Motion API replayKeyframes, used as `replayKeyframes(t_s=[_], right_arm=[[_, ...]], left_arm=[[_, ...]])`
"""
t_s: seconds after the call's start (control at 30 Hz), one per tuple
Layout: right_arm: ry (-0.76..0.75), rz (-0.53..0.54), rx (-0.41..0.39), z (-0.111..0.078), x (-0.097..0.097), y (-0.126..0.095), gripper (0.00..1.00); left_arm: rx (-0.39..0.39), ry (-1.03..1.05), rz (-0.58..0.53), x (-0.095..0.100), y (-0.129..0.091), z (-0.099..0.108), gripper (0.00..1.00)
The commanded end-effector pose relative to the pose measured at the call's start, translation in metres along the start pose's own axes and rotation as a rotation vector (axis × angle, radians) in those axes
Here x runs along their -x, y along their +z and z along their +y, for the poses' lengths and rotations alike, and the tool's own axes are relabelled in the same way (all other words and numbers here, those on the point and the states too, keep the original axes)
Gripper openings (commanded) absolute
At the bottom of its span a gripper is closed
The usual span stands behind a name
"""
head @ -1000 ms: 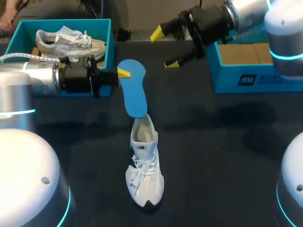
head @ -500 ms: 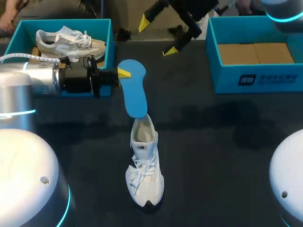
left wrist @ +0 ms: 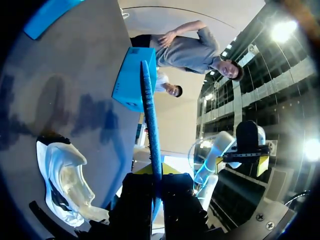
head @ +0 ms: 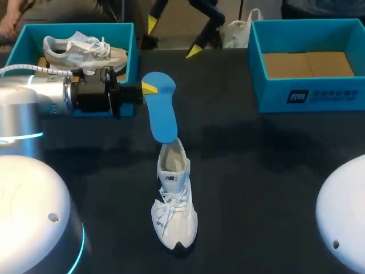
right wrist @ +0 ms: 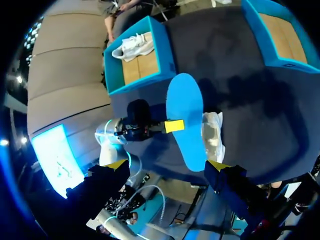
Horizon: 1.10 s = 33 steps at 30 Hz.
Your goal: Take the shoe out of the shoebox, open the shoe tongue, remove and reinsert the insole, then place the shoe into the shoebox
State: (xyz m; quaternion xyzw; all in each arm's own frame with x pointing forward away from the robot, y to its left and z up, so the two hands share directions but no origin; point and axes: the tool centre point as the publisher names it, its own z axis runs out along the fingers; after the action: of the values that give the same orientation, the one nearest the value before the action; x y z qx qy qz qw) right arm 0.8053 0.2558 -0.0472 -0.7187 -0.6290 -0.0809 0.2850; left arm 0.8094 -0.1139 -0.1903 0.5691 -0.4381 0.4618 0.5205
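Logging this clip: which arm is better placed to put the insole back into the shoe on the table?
Left. The left hand is shut on the blue insole, whose lower end hangs at the white shoe's heel opening. The right hand is open and empty, up by the table's far edge.

The head camera sits above and behind the robot, looking down on the dark table [head: 256,171] from some height. The left wrist camera is very close in: it looks out along the left gripper [left wrist: 157,181], edge-on down the blue insole [left wrist: 150,115], with the white shoe [left wrist: 65,180] just beside. The right wrist camera hangs high over the table's far edge, facing down. All three share insole and shoe; head and right wrist views also share the left shoebox [head: 133,51] and right shoebox [head: 331,94].
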Motion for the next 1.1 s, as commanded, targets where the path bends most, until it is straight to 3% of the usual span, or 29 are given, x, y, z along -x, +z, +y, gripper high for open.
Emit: replayKeyframes(t_s=[0.03, 0.43, 0.83, 1.1], right_arm=[[0.009, -0.255, 0.018, -0.005, -0.006, 0.003, 1.00], [0.020, -0.315, 0.083, -0.016, -0.022, 0.008, 1.00], [0.020, -0.408, 0.086, -0.018, -0.029, 0.018, 1.00], [-0.045, -0.365, 0.152, -0.025, -0.031, 0.017, 1.00]], left_arm=[[-0.001, 0.000, -0.003, 0.000, 0.000, 0.001, 0.00], [-0.001, 0.000, -0.003, 0.000, 0.000, 0.001, 0.00], [-0.001, 0.000, -0.003, 0.000, 0.000, 0.001, 0.00], [-0.001, 0.000, -0.003, 0.000, 0.000, 0.001, 0.00]])
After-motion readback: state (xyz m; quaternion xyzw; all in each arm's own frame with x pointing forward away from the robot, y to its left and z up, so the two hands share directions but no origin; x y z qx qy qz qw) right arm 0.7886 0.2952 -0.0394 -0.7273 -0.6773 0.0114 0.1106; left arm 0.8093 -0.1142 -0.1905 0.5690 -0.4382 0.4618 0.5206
